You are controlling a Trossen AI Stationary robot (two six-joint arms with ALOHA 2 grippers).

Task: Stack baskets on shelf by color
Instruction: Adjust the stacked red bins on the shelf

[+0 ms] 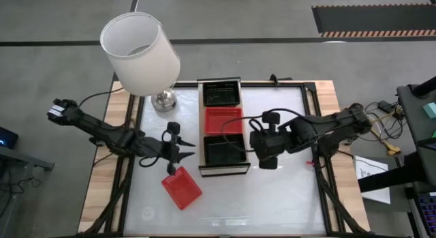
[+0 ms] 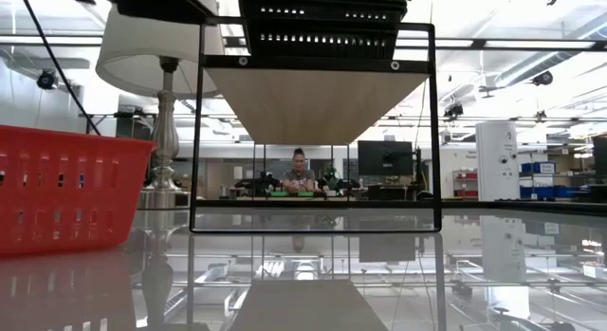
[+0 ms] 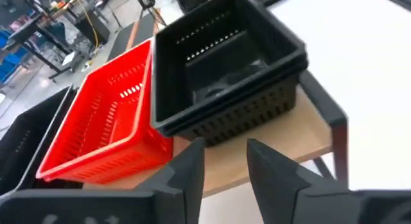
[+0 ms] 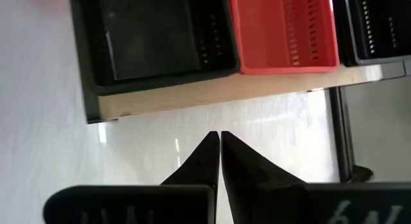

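Note:
The shelf (image 1: pixel 223 171) stands mid-table and bears three places in a row. At its far end sits a black basket (image 1: pixel 222 93), in the middle a red basket (image 1: pixel 223 120), at the near end two stacked black baskets (image 3: pixel 225 63). Another red basket (image 1: pixel 181 188) rests on the table near the shelf's near left corner. My left gripper (image 1: pixel 191 150) is open just left of the shelf, its fingers (image 3: pixel 192 163) pointing at the black stack, nothing between them. My right gripper (image 4: pixel 219 135) is shut and empty above the table, right of the shelf.
A lamp with a white shade (image 1: pixel 139 54) and a metal base (image 1: pixel 163 99) stands at the far left, close to the shelf's far end. White tabletop (image 1: pixel 286 197) lies bare at the near right. A person sits far off in the room (image 2: pixel 299 170).

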